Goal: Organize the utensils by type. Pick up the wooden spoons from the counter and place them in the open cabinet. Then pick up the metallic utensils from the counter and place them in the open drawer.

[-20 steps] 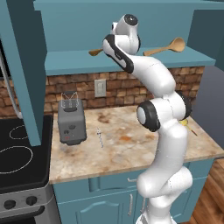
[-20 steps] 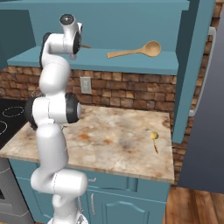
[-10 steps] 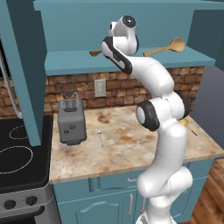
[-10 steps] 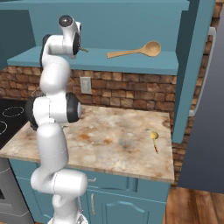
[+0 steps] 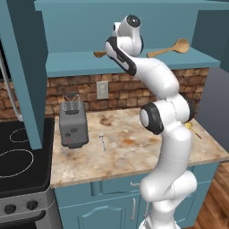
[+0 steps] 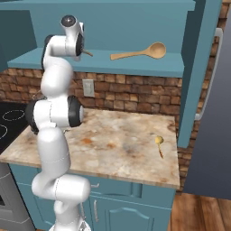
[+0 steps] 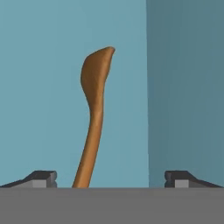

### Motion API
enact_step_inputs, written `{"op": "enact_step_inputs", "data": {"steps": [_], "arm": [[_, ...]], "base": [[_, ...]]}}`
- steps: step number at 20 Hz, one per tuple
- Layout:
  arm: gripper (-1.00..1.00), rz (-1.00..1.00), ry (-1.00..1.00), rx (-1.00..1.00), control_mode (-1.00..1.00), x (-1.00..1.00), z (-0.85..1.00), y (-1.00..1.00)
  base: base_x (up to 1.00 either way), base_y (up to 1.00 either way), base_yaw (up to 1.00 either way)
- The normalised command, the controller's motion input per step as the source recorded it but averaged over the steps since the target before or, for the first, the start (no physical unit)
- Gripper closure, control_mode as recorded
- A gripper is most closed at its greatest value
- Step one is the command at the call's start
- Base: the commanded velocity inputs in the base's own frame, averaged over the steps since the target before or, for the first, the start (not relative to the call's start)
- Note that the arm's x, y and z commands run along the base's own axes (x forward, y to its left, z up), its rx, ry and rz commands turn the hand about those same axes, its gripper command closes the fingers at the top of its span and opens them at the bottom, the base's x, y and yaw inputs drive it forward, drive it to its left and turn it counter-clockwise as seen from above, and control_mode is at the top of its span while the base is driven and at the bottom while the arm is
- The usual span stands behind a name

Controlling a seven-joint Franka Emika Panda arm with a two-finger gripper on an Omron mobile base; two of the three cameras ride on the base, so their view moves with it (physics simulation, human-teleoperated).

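Hand view, jaws: gripper [image 7: 111,177] wide apart, holding nothing.
Small wooden spoon [image 7: 94,116]: between the tips, left of centre, handle nearest, bowl farthest, long axis running away up the frame.
Place: lying on cabinet shelf [image 5: 71,61].
Larger wooden spoon [image 5: 170,48]: same shelf, upper right.

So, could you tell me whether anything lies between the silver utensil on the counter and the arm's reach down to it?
Nothing visible does. The thin silver utensil lies alone on bare counter, apart from the toaster to its left. The gripper is up at the cabinet shelf, fingers spread.
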Motion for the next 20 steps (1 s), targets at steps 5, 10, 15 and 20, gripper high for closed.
{"op": "enact_step_inputs", "data": {"steps": [5, 10, 15, 20], "arm": [[-1.00, 0.01, 0.00, -0.02, -1.00, -0.33, -0.17, -0.70], [-1.00, 0.01, 0.00, -0.09, -1.00, -0.30, -0.36, -0.33], [-1.00, 0.10, 0.06, -0.25, -1.00, -0.08, -0.54, -0.07], [-1.00, 0.08, 0.00, -0.16, -1.00, -0.22, -0.26, -0.21]], "base": [[0.00, 0.00, 0.00], [0.00, 0.00, 0.00], [0.00, 0.00, 0.00], [0.00, 0.00, 0.00]]}}
